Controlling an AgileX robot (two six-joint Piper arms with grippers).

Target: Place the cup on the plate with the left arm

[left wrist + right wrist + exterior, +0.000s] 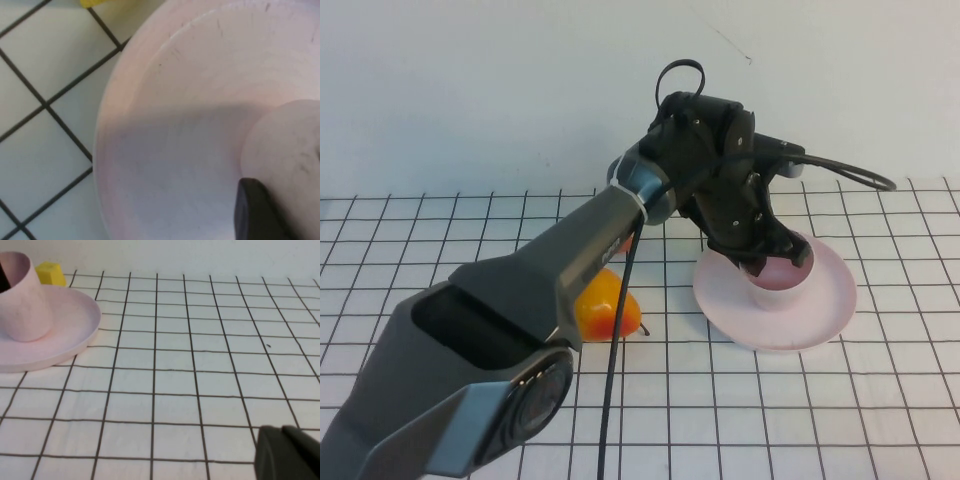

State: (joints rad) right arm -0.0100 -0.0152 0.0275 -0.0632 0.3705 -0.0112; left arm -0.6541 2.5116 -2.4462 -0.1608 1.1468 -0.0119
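Cup (781,285) stood on the plate (825,310), directly under the left gripper (772,262), whose fingers (257,212) straddled its rim; whether they pinched it or had parted could not be told. A pear (608,308) lay partly behind the left forearm, off the plate. Only a dark corner of the right gripper (287,455) showed, well away from the cup.

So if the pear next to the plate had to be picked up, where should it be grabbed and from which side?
Grip the pear across its round orange body, coming straight down from above. It lies on its side on the table, stem end toward the pink plate, so the wide middle gives the firmest hold. The left pincer is at the cup on the plate; the right pincer sits higher over the table.
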